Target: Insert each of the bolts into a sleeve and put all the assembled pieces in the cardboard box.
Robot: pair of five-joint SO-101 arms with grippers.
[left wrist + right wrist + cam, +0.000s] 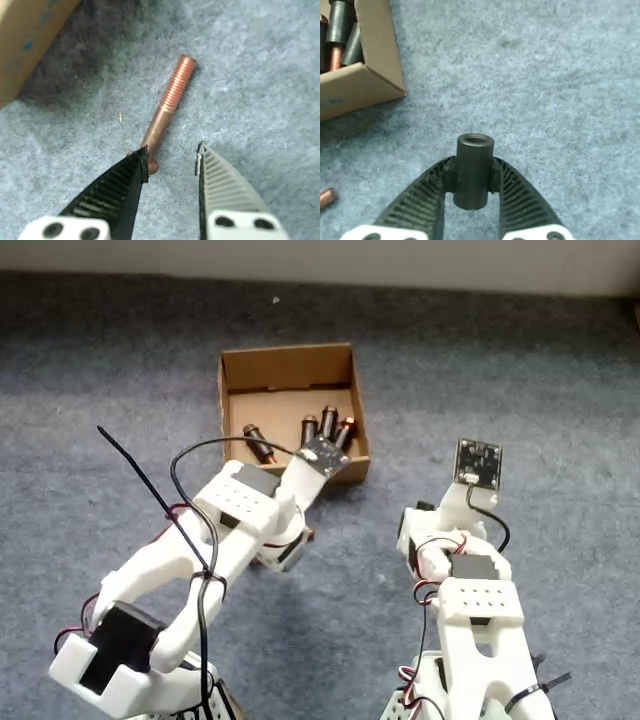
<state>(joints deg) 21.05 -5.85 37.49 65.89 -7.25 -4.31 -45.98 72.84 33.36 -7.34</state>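
Observation:
A copper bolt (167, 105) lies flat on the grey carpet beside the cardboard box (27, 45). My left gripper (172, 152) is open just above the bolt's head end, and its black fingertip (142, 157) hangs over the bolt there. My right gripper (473, 169) is shut on a black sleeve (475, 150), held upright with its open bore facing up. The bolt's threaded tip (326, 197) pokes in at the edge of the right wrist view. The box (236, 375) holds several assembled pieces (328, 425).
The left arm (240, 515) stretches toward the box's near corner; the right arm (470, 580) stands apart to the right. Open carpet (500, 380) lies right of the box. The box corner (370, 82) is close to the held sleeve.

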